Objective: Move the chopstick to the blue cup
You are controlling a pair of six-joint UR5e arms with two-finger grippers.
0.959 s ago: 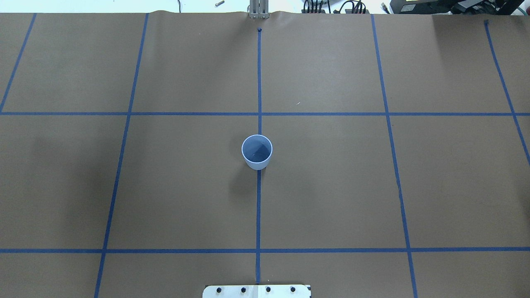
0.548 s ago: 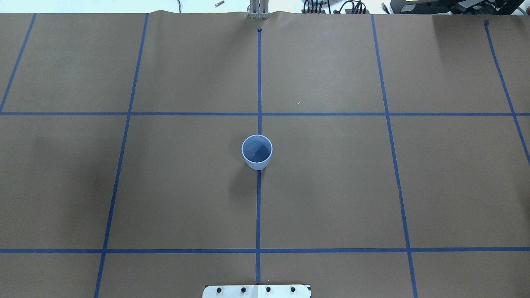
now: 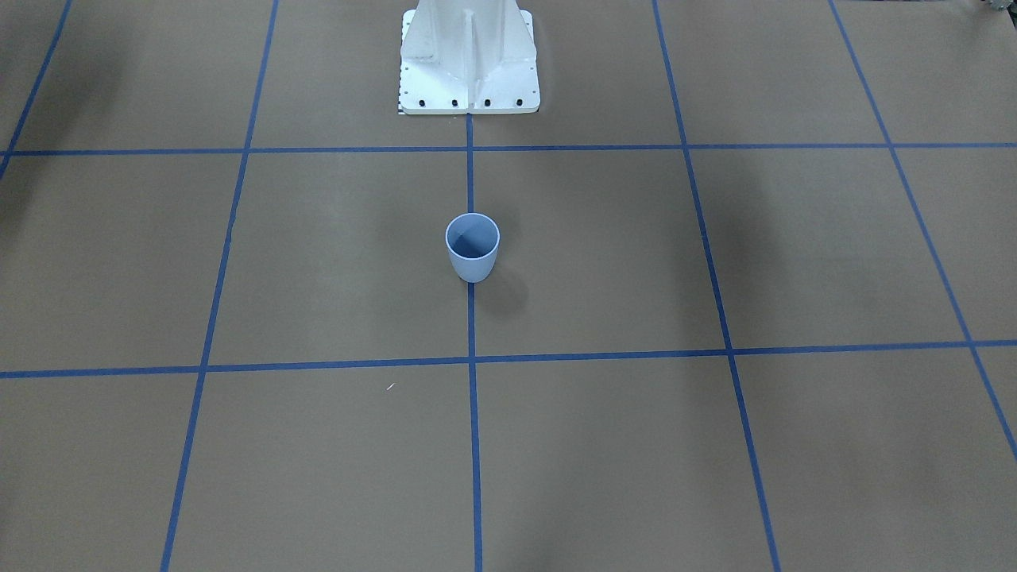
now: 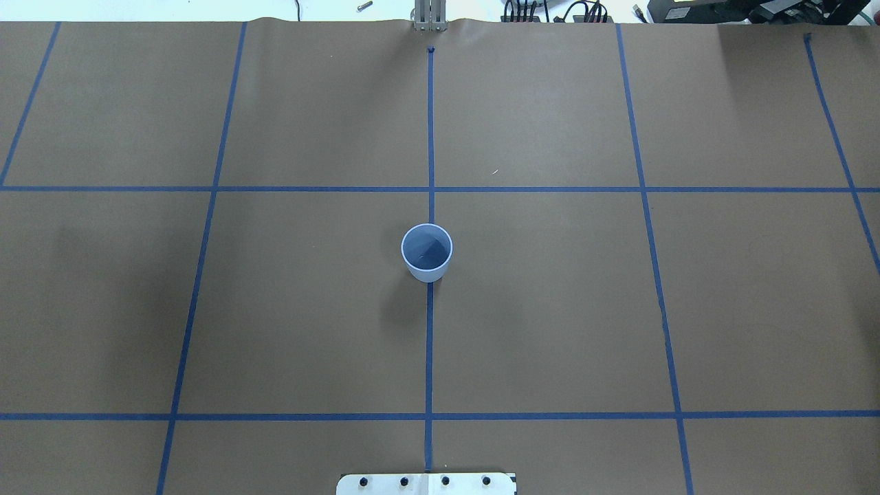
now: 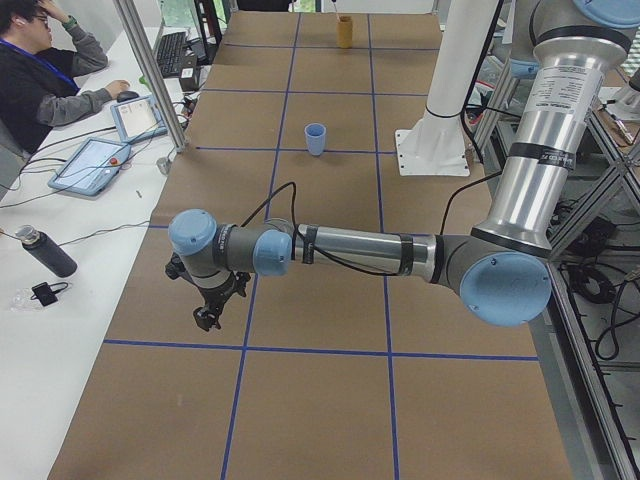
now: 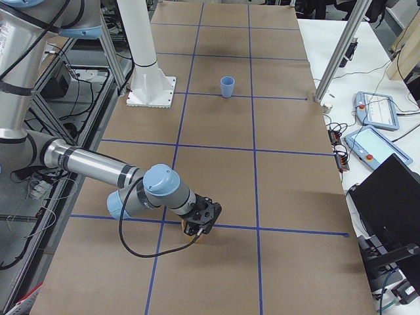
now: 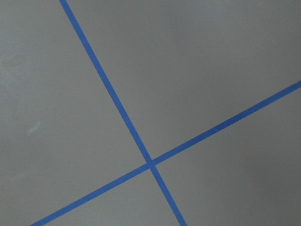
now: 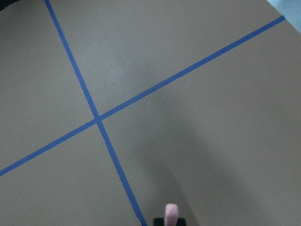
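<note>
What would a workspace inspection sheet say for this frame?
Surface: brown paper with blue tape grid, flat.
Job's things: blue cup upright at the centre, nothing seen inside; pink stick tip in the right wrist view, possibly the chopstick.
Clutter: tan cup at the table's far end in the left side view.
Grippers: left gripper and right gripper both low over the paper; right nearly shut, whether the left is open or shut cannot be told.
Cables: black cable loops from the right wrist.
Surroundings: person at a side desk with tablets.
</note>
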